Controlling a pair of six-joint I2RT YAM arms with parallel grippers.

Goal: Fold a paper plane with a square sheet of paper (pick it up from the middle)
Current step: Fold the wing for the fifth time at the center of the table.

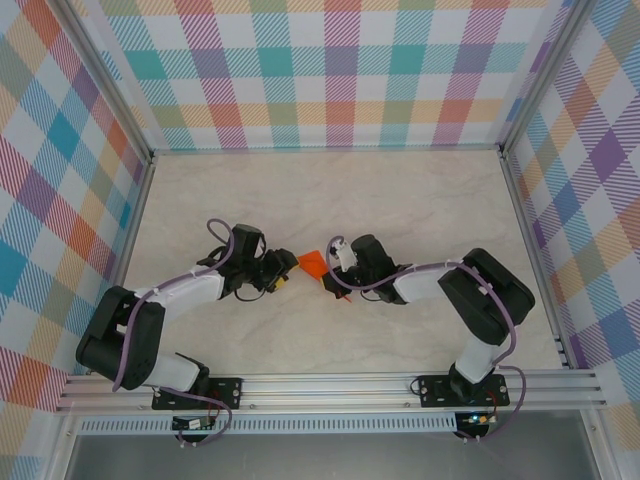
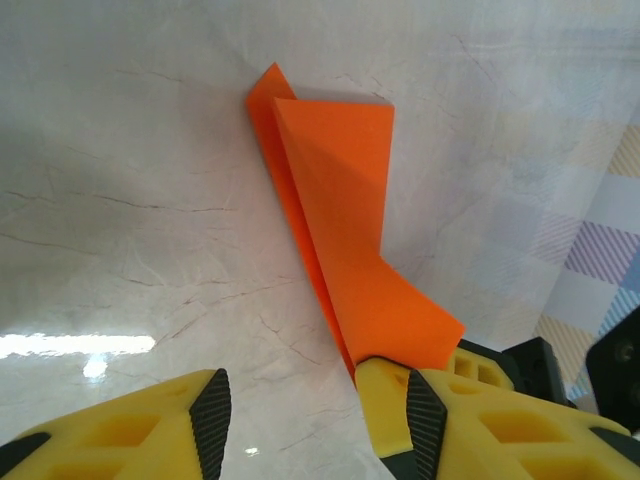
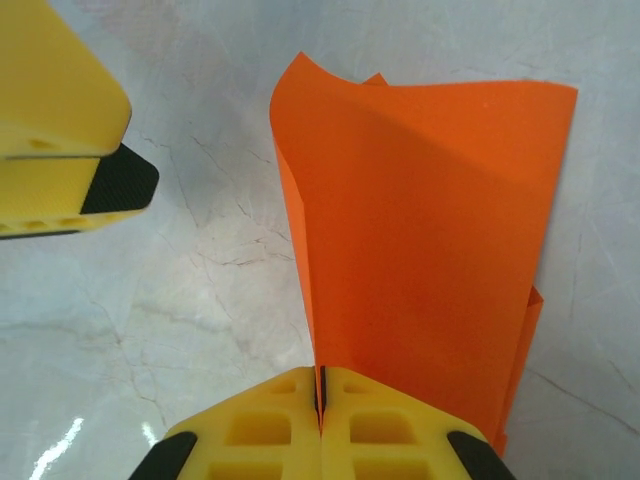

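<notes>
Gripping the folded orange paper point(image 3: 420, 250), the right tool point(image 3: 320, 405) holds it at the counter's point(image 2: 120, 150) middle. The left tool point(image 2: 315, 410) stands with jaws apart just left of it.

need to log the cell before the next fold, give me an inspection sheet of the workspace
surface: pale marbled table top
job's things: orange paper, partly folded into layers, between the two grippers
clutter: nothing seen
grippers: right gripper shut on the paper's edge; left gripper open, one finger beside the paper's end
cables: purple cables run along both arms, none across the paper
surroundings: plaid walls on three sides; metal rail at the near edge
</notes>
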